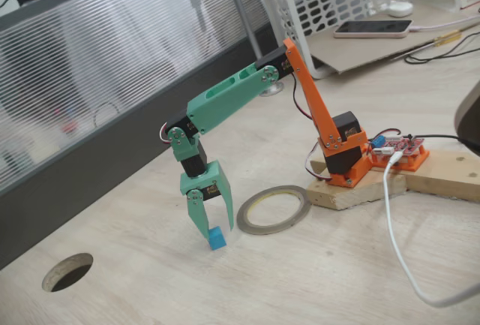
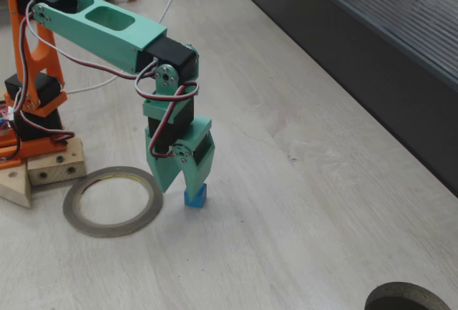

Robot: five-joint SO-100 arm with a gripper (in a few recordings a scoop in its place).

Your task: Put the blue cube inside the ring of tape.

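One blue cube (image 1: 217,239) sits on the surface just beside the ring of tape (image 1: 273,209), outside it. Your claw (image 1: 211,229) is down over the cube, tips around it; can't tell if clamped. Grasp step. Next: confirm grip, lift, carry over ring, release inside.

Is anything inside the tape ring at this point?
No. The tape ring encloses only bare table in both fixed views. The blue cube sits outside it, on the table beside the ring, at the tips of the green gripper.
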